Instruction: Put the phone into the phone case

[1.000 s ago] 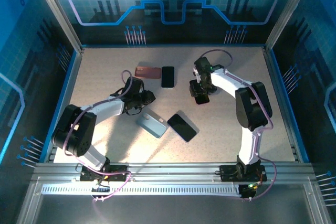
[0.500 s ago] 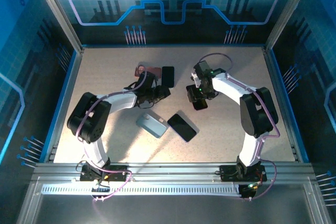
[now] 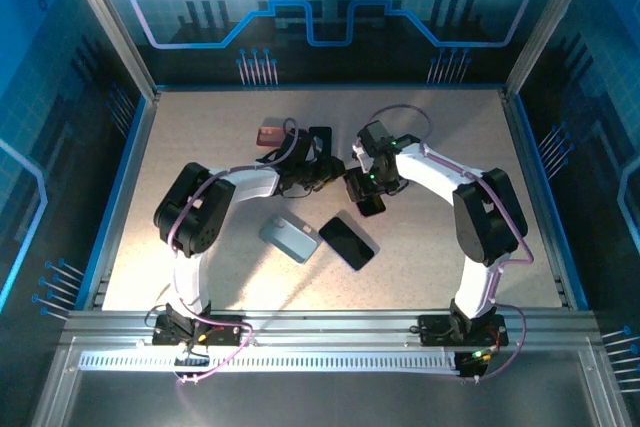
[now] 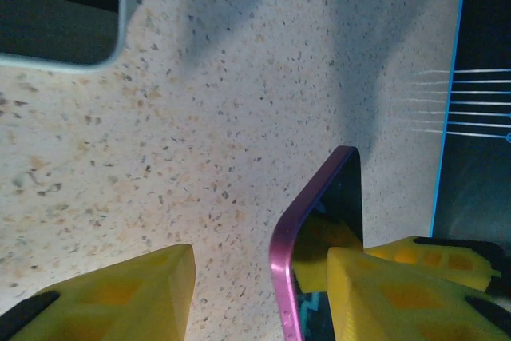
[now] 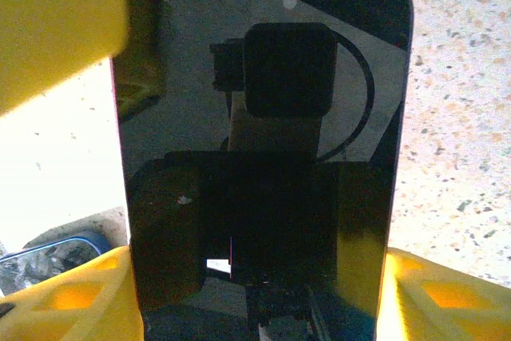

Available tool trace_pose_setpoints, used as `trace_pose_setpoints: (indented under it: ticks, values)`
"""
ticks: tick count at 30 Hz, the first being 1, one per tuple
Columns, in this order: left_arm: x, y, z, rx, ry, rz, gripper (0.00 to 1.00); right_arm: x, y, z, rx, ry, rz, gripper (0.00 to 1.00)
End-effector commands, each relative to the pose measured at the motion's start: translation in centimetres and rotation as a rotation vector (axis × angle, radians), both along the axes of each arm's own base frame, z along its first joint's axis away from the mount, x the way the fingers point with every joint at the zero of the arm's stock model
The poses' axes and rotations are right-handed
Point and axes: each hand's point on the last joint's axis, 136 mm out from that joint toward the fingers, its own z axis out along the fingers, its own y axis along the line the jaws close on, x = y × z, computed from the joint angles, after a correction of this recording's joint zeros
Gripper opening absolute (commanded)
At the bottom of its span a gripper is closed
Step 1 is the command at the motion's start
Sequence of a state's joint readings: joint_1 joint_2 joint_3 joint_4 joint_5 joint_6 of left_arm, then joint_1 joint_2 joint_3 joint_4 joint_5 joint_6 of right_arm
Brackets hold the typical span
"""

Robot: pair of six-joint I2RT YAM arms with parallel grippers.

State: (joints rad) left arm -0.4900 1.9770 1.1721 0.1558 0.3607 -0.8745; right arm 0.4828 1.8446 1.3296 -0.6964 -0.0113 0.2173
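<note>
**Overhead view.** Both arms meet over the middle of the desk (image 3: 200,147). Your right hand (image 3: 362,187) carries the phone (image 3: 371,204). The left hand (image 3: 330,175) sits just beside it, on the side toward the left arm. The grey case (image 3: 290,239) lies nearer the arm bases, beside a black phone (image 3: 347,242). The red case (image 3: 270,135) lies farther back, next to a dark phone (image 3: 320,137). Neither case holds a phone. Judgement: the step in hand is a hand-over or a two-handed regrip, and casing has not begun.

**Left wrist view.** The left hand (image 4: 259,265) is part-open, with its yellow fingers (image 4: 120,293) standing apart. The phone's (image 4: 347,197) purple edge sits between them, close against one finger, with bare desk showing before the other. Contact cannot be confirmed. A grey-rimmed corner shows at top left; which item it belongs to cannot be told.

**Right wrist view.** The right hand (image 5: 255,285) is clamped on the phone's (image 5: 263,117) two long edges, one finger on each side, screen toward the camera. A yellow blur at upper left appears to be a left finger by the phone's corner.

**Recommendation.**
- Hold the right grip firm.
- Square the left fingers across both edges before you close them, and close slowly.
- Release the right hand only once the left grip is seated.
- The glass looks slick, so a skewed pinch could twist or drop it.
</note>
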Motion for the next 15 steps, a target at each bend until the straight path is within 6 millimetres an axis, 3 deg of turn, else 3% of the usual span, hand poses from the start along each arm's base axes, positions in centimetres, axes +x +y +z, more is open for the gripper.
trace_pose_setpoints:
  ticks: [1,15]
  values:
    - [-0.1,-1.6,0.6,-0.048,0.006,-0.034,0.47,0.0,1.5,2.0,0.047,-0.022,0.014,0.64]
    - [-0.4,-2.7,0.6,-0.060,0.004,-0.054,0.37,0.3,2.9,3.3,0.083,-0.040,0.024,0.64]
